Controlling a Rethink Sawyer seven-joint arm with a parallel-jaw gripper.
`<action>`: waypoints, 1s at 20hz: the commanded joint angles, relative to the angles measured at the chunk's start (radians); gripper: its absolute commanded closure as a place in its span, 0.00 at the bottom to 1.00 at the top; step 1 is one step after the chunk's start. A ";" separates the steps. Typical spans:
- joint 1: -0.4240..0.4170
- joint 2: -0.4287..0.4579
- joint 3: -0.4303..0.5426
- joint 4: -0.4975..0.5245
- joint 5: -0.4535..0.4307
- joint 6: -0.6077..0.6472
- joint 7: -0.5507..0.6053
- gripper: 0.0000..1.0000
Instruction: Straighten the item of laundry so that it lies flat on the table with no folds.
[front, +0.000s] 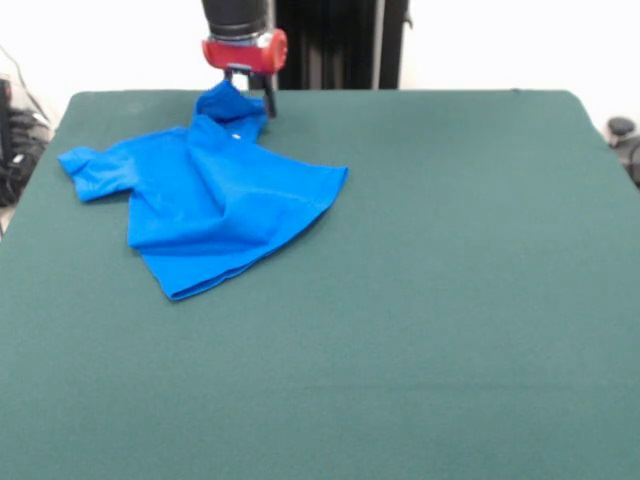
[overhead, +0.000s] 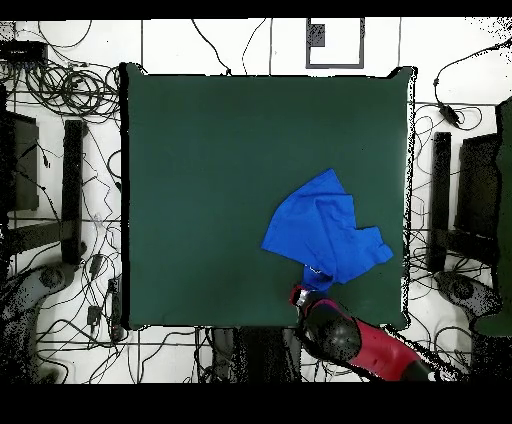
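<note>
Front view — claw (front: 250, 98) pinching raised T-shirt (front: 205, 200) corner

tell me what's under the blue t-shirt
Only the green table shows around the T-shirt. The bunched, folded cloth hides whatever lies beneath. Its far corner is lifted at the gripper.

Bright even light, soft shadows, slight blur

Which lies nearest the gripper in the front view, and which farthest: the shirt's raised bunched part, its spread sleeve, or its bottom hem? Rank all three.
Measured from the gripper:
1. Raised bunched part, right at the gripper, at the table's far edge.
2. Spread sleeve, out toward the picture's left.
3. Bottom hem, the shirt's edge closest to the camera.
</note>
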 joint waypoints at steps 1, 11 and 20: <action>0.051 0.089 0.036 -0.090 -0.039 -0.090 0.121 0.00; 0.039 0.085 0.050 -0.098 -0.077 -0.153 0.126 1.00; 0.030 0.087 0.062 -0.104 -0.102 -0.143 0.124 1.00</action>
